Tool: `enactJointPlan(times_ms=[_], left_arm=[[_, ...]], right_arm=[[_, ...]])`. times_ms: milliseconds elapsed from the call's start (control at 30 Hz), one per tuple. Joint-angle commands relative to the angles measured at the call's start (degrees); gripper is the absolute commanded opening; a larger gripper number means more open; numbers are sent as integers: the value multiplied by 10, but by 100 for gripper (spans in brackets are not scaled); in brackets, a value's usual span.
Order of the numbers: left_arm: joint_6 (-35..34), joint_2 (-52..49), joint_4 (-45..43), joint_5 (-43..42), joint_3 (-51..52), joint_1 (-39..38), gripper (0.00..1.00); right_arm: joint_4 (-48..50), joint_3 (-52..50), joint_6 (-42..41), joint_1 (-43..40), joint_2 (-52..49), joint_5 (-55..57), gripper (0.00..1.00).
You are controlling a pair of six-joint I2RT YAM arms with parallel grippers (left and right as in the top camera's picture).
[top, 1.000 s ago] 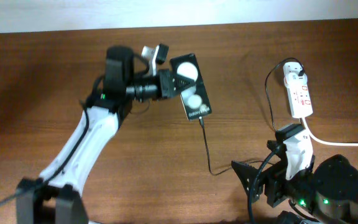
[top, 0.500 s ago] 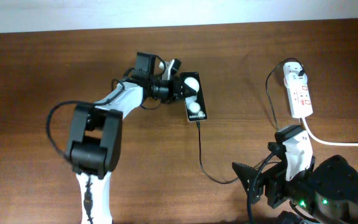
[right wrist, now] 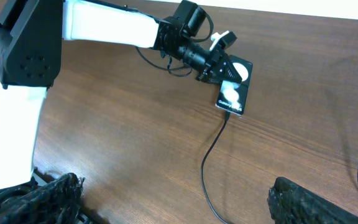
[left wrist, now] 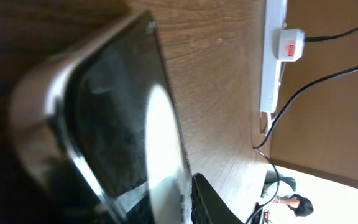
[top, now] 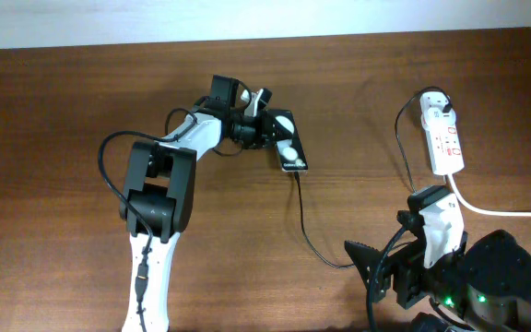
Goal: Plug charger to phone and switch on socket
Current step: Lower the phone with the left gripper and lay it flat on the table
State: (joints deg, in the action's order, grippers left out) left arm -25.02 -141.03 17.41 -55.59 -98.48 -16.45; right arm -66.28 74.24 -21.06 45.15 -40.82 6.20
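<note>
the left pincer seems to be letting go of the far left edge of the phone, which lies mid table with the cable reaching its near end. the right pincer stands wide and holds nothing. the socket lies far right, just beyond it, with its long axis pointing away from the robot. i judge the right arm is nearer for the switch.
</note>
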Motion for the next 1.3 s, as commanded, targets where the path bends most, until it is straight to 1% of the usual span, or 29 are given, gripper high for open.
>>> enactJointPlan(times_ms=[0, 67, 167, 200, 300, 333, 433, 533, 600, 700, 833, 933, 967, 1000, 1033, 1067, 1100, 1133, 1167, 1200, 1233, 1267], left_arm=[[7, -14, 4, 10, -8, 0, 24], [7, -14, 12, 24, -8, 0, 27], [12, -14, 50, 103, -8, 0, 33], [36, -14, 62, 116, -8, 0, 35], [127, -14, 94, 123, -8, 0, 36], [143, -14, 104, 132, -8, 0, 36], [158, -14, 153, 223, -8, 0, 40], [182, -14, 157, 231, -8, 0, 41], [209, -14, 157, 233, -8, 1, 45], [211, -14, 157, 259, -8, 6, 48], [212, -14, 157, 270, -8, 28, 53], [212, -14, 157, 270, -8, 43, 54], [212, -14, 157, 270, -8, 50, 61], [212, -14, 158, 270, -8, 54, 64], [212, -14, 159, 270, -8, 58, 72], [212, -14, 162, 270, -8, 59, 77], [214, -14, 169, 269, -8, 60, 79], [235, -14, 180, 269, -8, 60, 81], [293, -14, 209, 269, -8, 56, 82], [333, -14, 233, 270, -8, 53, 82], [348, -14, 248, 283, -8, 51, 82], [348, -14, 257, 307, -8, 50, 100]], right_arm=[[0, 6, -2, -2, -1, 5, 99], [0, 6, -2, -2, -1, 5, 99], [0, 6, -2, -2, -1, 5, 99], [0, 6, -2, -2, -1, 5, 99], [0, 6, -2, -2, -1, 5, 99], [0, 6, -2, -2, -1, 5, 99], [0, 6, -2, -2, -1, 5, 99], [0, 6, -2, -2, -1, 5, 99], [0, 6, -2, -2, -1, 5, 99], [0, 6, -2, -2, -1, 5, 99], [0, 6, -2, -2, -1, 5, 99], [0, 6, -2, -2, -1, 5, 99], [0, 6, -2, -2, -1, 5, 99], [0, 6, -2, -2, -1, 5, 98], [0, 6, -2, -2, -1, 5, 99], [0, 6, -2, -2, -1, 5, 99], [0, 6, -2, -2, -1, 5, 99], [0, 6, -2, -2, -1, 5, 99], [0, 6, -2, -2, -1, 5, 99], [0, 6, -2, -2, -1, 5, 99], [0, 6, -2, -2, -1, 5, 99], [0, 6, -2, -2, -1, 5, 99]])
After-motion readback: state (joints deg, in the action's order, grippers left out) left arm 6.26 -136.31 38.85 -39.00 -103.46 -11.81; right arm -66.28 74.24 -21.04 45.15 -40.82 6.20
